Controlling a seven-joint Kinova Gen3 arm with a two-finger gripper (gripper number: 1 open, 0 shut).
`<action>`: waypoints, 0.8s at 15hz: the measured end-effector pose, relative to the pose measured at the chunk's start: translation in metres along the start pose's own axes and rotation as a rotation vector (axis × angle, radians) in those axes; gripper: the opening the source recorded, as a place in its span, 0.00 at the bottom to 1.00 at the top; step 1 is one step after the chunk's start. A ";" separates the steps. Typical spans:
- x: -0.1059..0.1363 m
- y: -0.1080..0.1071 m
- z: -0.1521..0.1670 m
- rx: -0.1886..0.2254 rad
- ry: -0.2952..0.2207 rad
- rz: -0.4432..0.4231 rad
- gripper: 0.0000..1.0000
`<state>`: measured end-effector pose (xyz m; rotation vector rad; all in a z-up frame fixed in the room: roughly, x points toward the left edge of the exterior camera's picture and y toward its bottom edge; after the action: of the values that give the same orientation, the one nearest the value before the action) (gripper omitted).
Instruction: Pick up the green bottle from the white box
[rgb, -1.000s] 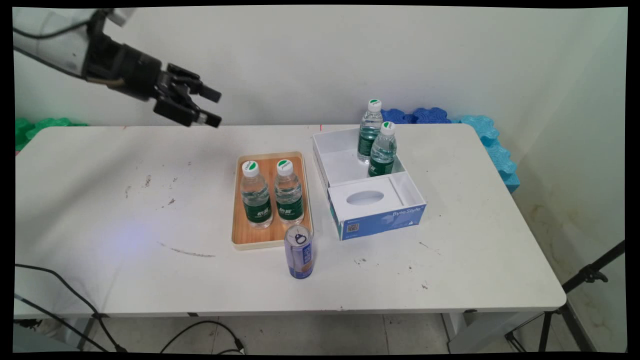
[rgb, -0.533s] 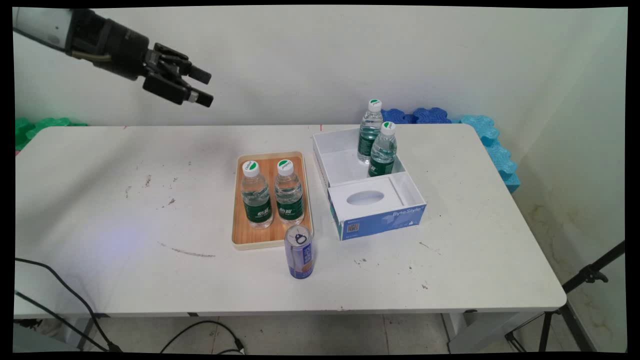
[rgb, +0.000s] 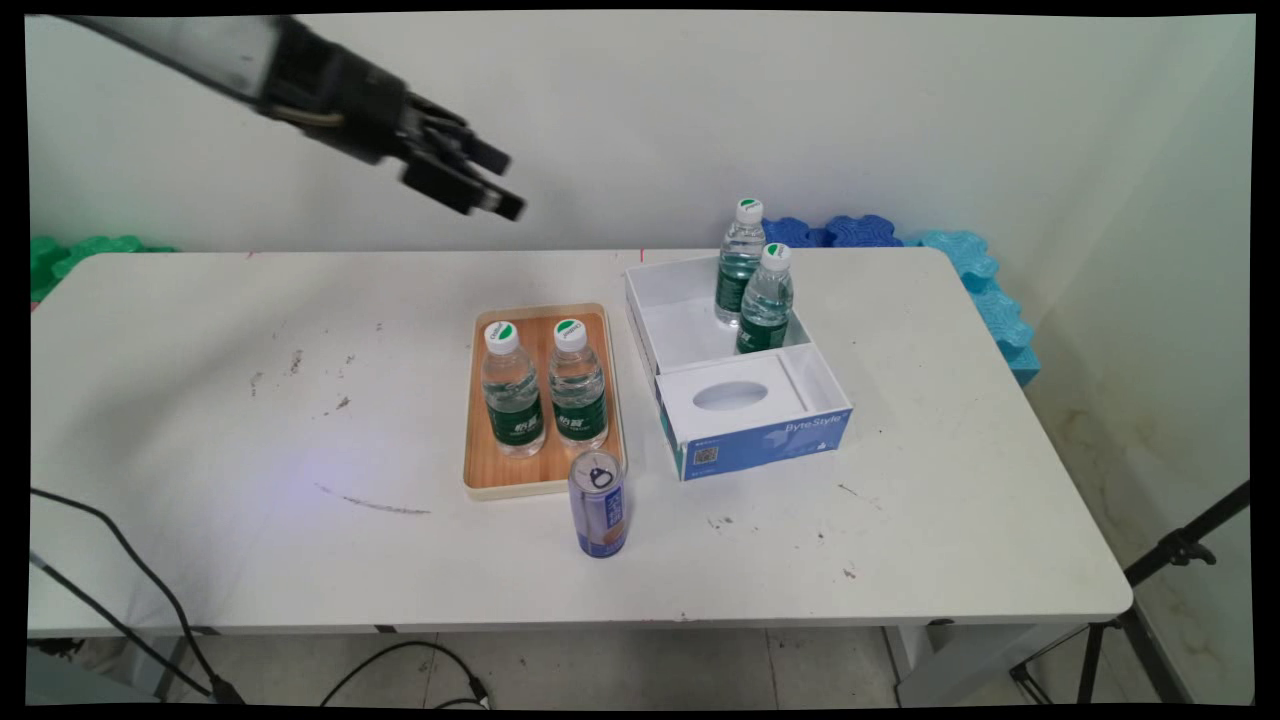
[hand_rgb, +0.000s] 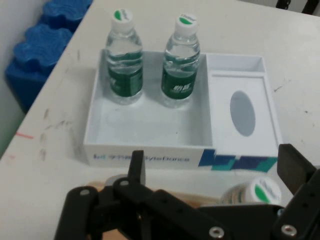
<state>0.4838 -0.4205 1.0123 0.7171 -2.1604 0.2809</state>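
1. The gripper (rgb: 492, 182) hangs empty in the air, high above the table's far side, with its fingers (hand_rgb: 137, 167) spread wide apart. Over the last second it has swung from the upper left toward 3 o'clock and now sits closer to the middle of the main view.
2. That swing brings it nearer the things at the table's middle, though it is well above all of them and touches nothing.
3. Nearest, at about 5 o'clock from it, lies the wooden tray (rgb: 483, 460) with two water bottles (rgb: 512, 390) standing upright side by side on it.
4. In the hand view one tray bottle's cap (hand_rgb: 258, 192) shows between the fingers.
5. Beyond, at 4 o'clock, the white box (rgb: 757, 445) holds two more bottles (rgb: 765, 300) upright in its far compartment; the hand camera faces it squarely.
6. A blue can (rgb: 598, 505) stands at the tray's near corner.
7. None of these has shifted on the white table (rgb: 250, 420).
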 end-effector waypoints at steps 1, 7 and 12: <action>0.006 0.003 0.017 -0.002 -0.004 0.004 1.00; 0.035 0.016 0.121 -0.014 -0.022 0.032 1.00; 0.048 0.013 0.198 -0.002 -0.033 0.035 1.00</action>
<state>0.3247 -0.5137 0.9241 0.6874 -2.2056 0.2876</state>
